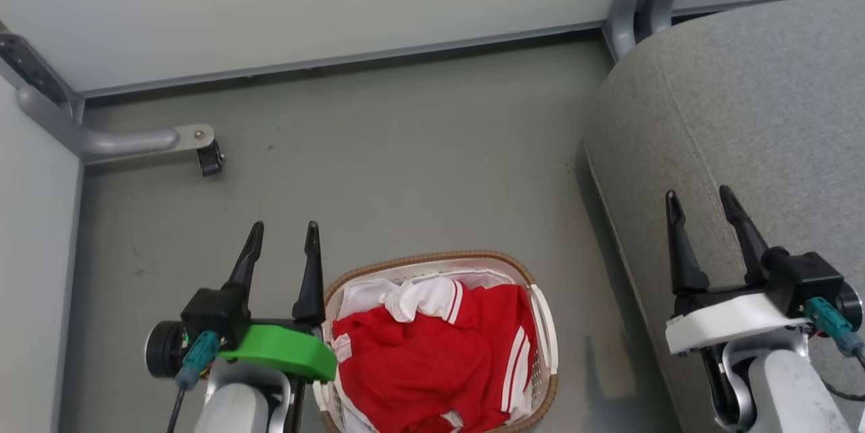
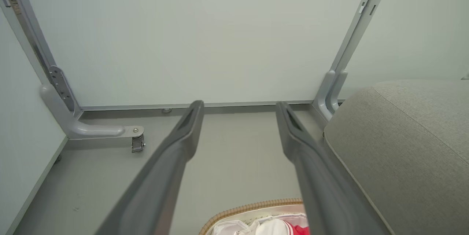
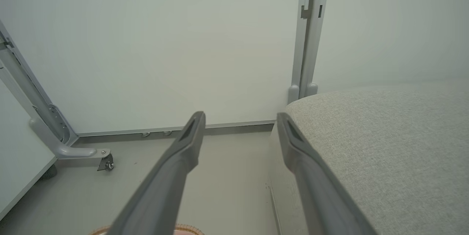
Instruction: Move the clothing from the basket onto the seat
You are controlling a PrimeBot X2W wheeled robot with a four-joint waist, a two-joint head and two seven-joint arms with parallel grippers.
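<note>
Red clothing (image 1: 432, 365) with white cuffs and stripes fills the white basket (image 1: 546, 335) with a brown woven rim, on the floor at the bottom centre of the head view. Just left of the basket, my left gripper (image 1: 284, 234) hangs open and holds nothing. The grey seat (image 1: 757, 115) takes up the right side. Over its left side my right gripper (image 1: 699, 200) is open too, nothing between its fingers. In the left wrist view the basket rim (image 2: 253, 205) and a bit of clothing (image 2: 298, 230) peek in below the open left gripper (image 2: 240, 108). The right wrist view has the seat (image 3: 384, 136) beside the open right gripper (image 3: 240, 117).
White partition panels (image 1: 304, 1) close off the back and left. A grey metal foot with a caster (image 1: 206, 156) juts onto the floor at the left. A grey post (image 1: 638, 1) stands at the seat's far corner. Bare grey floor (image 1: 405, 163) lies beyond the basket.
</note>
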